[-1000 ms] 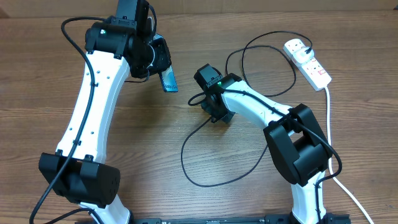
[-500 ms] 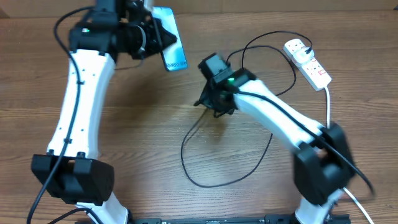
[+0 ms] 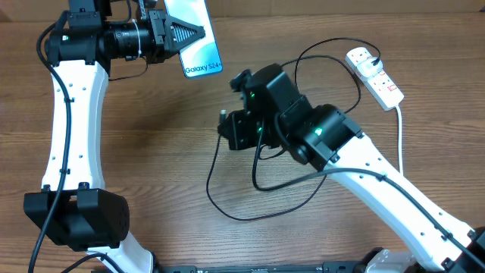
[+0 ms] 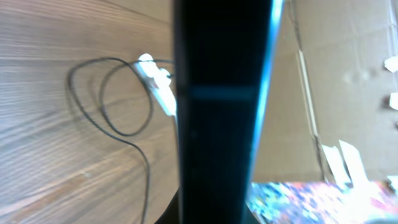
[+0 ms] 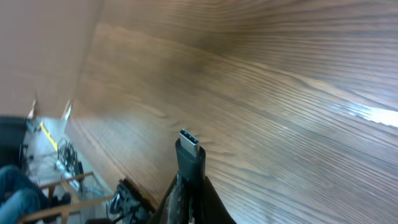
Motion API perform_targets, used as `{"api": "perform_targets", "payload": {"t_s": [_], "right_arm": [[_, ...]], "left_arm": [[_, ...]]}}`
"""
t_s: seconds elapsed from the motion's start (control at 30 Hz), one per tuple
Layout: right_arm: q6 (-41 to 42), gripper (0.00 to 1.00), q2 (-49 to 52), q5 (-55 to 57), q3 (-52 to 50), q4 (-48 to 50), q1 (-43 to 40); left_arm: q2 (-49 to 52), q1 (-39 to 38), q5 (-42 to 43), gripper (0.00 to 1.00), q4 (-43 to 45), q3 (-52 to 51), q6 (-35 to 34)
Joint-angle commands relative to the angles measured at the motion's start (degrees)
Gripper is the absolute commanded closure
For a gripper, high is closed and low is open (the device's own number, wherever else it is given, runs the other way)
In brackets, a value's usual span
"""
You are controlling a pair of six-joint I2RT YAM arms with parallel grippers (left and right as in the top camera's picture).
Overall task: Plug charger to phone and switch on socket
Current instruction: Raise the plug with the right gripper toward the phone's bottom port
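Phone (image 3: 195,38) is hanging in the air well to the left of the socket (image 3: 375,73), screen up towards the overhead camera, with the left claw (image 3: 170,34) clamping it by one long side. From the left wrist I am getting its dark edge (image 4: 217,112) down the middle of the view.

The right claw (image 3: 231,129) is hovering between the phone and the socket, its fingers pinching narrow on the charger (image 3: 227,212) just behind the connector tip (image 5: 189,149), which is poking out bare. The tip is pointing at open bench (image 3: 151,174), apart from the phone, so nothing is plugged in yet.

The cable's other end is running up to the socket and looks to be seated there already, though I am judging that from a small dark shape. I cannot tell how the switches are standing.

So both pieces are in hand. Lining up the tip with the phone's port, pushing it home and pressing the socket switch are all left to do.
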Motion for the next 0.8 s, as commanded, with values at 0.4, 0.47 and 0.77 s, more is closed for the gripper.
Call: {"api": "perform_targets", "payload": {"t_s": [0.4, 0.47, 0.77], "right_arm": [[-2.69, 0.96, -3.85, -0.28, 1.16, 1.27, 1.33], [-2.69, 0.96, -3.85, -0.85, 1.16, 1.36, 1.33], [-2.67, 0.96, -3.85, -2.08, 1.16, 2.49, 1.33]], "left_arm": [[-0.17, -3.72, 4.31, 0.96, -13.46, 0.57, 19.3], [-0.17, -3.82, 4.35, 0.96, -13.57, 0.57, 19.5], [-0.17, -3.85, 6.01, 0.96, -14.14, 0.55, 20.59]]}}
